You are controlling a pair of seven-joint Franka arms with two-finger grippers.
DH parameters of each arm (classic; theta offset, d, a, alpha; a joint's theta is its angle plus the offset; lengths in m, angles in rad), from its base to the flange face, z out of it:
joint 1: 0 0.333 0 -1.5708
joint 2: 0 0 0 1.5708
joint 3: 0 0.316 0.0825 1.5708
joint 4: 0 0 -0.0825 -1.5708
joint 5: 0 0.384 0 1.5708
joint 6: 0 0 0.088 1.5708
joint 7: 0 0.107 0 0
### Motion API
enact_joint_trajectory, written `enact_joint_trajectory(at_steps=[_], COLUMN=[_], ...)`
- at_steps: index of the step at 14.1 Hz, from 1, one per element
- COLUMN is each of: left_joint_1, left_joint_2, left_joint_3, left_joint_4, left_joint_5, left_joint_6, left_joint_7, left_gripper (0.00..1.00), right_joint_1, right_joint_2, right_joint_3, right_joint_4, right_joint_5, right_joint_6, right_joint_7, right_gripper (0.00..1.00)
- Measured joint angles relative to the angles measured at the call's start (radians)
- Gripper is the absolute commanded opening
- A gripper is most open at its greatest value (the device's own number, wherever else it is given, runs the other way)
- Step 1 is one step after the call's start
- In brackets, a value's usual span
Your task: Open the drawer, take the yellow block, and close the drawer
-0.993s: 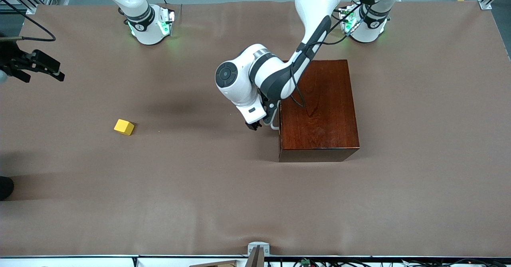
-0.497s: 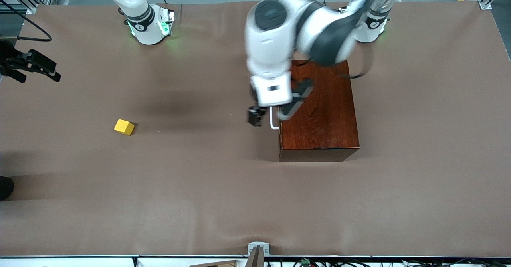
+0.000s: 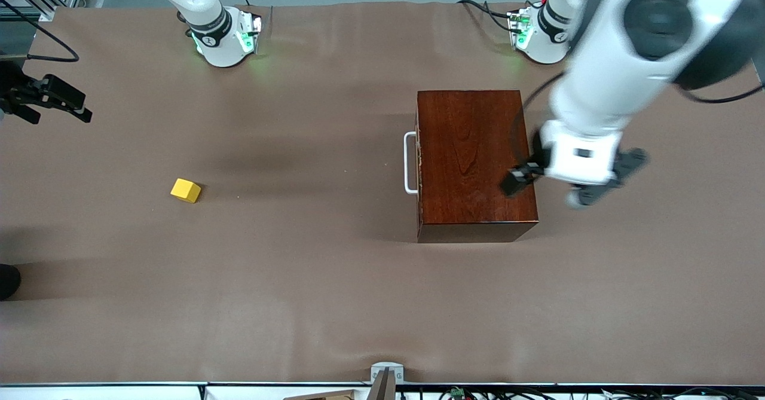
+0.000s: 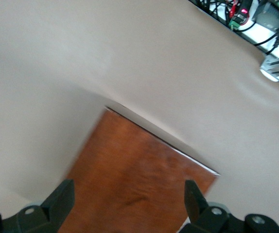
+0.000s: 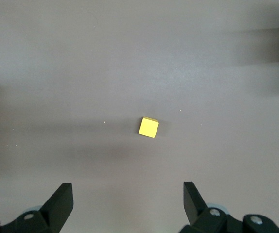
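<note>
Drawer (image 3: pixel 418 164): shut, handle (image 3: pixel 410 162) untouched. Yellow block (image 3: pixel 186 190) out on table (image 3: pixel 334 292), task seemingly complete. Left gripper (image 3: pixel 547 185) over box edge, right gripper (image 3: pixel 57 100) waits; both spread, empty.

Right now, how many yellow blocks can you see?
1: the block lies on the bare table, toward the right arm's end. The drawer is shut, so more could be hidden inside.

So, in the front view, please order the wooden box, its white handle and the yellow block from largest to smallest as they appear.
1. wooden box
2. white handle: long but thin
3. yellow block: shorter than the handle, though thicker
</note>
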Motion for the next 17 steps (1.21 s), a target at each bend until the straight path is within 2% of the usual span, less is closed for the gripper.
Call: enact_joint_trajectory(at_steps=[4,8,10,17], left_joint_1=[0.105,0.119,0.13,0.133], left_joint_2=[-0.119,-0.248,-0.297,-0.336], left_joint_3=[0.0,0.001,0.001,0.007], left_joint_4=[-0.115,-0.292,-0.348,-0.361], left_joint_5=[-0.001,0.004,0.004,0.007], left_joint_6=[-0.038,-0.046,-0.05,-0.064], left_joint_7=[0.3,0.434,0.47,0.529], left_gripper=[1.0,1.0,1.0,1.0], right_joint_1=[0.0,-0.001,-0.001,-0.001], right_joint_2=[0.001,0.001,0.001,0.002], right_joint_3=[-0.001,-0.002,-0.002,-0.003], right_joint_4=[0.0,0.0,0.0,0.0], right_joint_5=[0.0,0.0,0.0,0.0], right_joint_6=[-0.001,-0.002,-0.008,-0.017], right_joint_7=[0.0,0.0,0.001,0.001], right_gripper=[1.0,1.0,1.0,1.0])
